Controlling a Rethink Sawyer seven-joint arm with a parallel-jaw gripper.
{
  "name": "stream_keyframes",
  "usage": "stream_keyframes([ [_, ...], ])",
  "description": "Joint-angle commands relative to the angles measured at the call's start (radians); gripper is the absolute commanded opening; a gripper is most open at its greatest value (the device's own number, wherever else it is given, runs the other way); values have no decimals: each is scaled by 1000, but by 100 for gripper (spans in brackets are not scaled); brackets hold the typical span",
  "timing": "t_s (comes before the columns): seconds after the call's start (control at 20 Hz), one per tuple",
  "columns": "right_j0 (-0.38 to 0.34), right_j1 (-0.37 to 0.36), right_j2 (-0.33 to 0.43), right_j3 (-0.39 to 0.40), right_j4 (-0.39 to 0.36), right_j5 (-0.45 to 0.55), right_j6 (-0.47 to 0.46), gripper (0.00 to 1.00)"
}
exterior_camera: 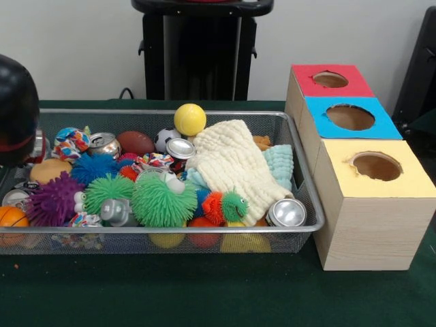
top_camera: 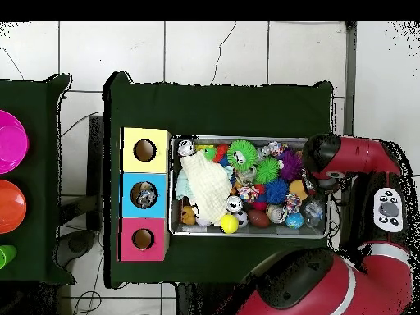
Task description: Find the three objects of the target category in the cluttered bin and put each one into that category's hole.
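A wire mesh bin (exterior_camera: 170, 230) holds a jumble of toys. Among them are a yellow ball (exterior_camera: 189, 119), a cream cloth (exterior_camera: 231, 163), crushed cans (exterior_camera: 287, 212), green spiky balls (exterior_camera: 163, 199) and a purple spiky ball (exterior_camera: 53, 201). Beside the bin stand three wooden boxes with round holes: red (exterior_camera: 330, 80), blue (exterior_camera: 350, 117) and yellow (exterior_camera: 376, 166). The arm's black rounded end (exterior_camera: 13, 112) hangs over the bin's left end, and from above its red and black bulk (top_camera: 324, 160) covers the bin's right end (top_camera: 326, 205). The gripper is hidden under it.
A brown football (exterior_camera: 135, 142), a small soccer ball (exterior_camera: 165, 138) and an orange ball (exterior_camera: 12, 218) also lie in the bin. Something sits inside the blue box's hole (top_camera: 144, 194). Pink and orange bowls (top_camera: 6, 141) stand on a separate table.
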Motion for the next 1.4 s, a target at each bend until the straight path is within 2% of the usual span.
stream_keyframes([
  [0.05, -31, 145, 23, 37, -105, -40, -324, 0],
  [0.35, -35, 139, 23, 49, -106, -57, -325, 0],
  [0.55, -61, 91, 51, 121, -85, -181, -320, 0],
  [0.7, -94, -35, 90, 275, -29, -228, -371, 0],
  [0.8, -113, -131, 115, 379, 10, -214, -400, 0],
  [0.95, -139, -237, 154, 481, 50, -178, -422, 0],
  [1.15, -198, -308, 221, 564, 79, -204, -450, 0],
  [1.4, -306, -370, 338, 674, 120, -277, -496, 0],
])
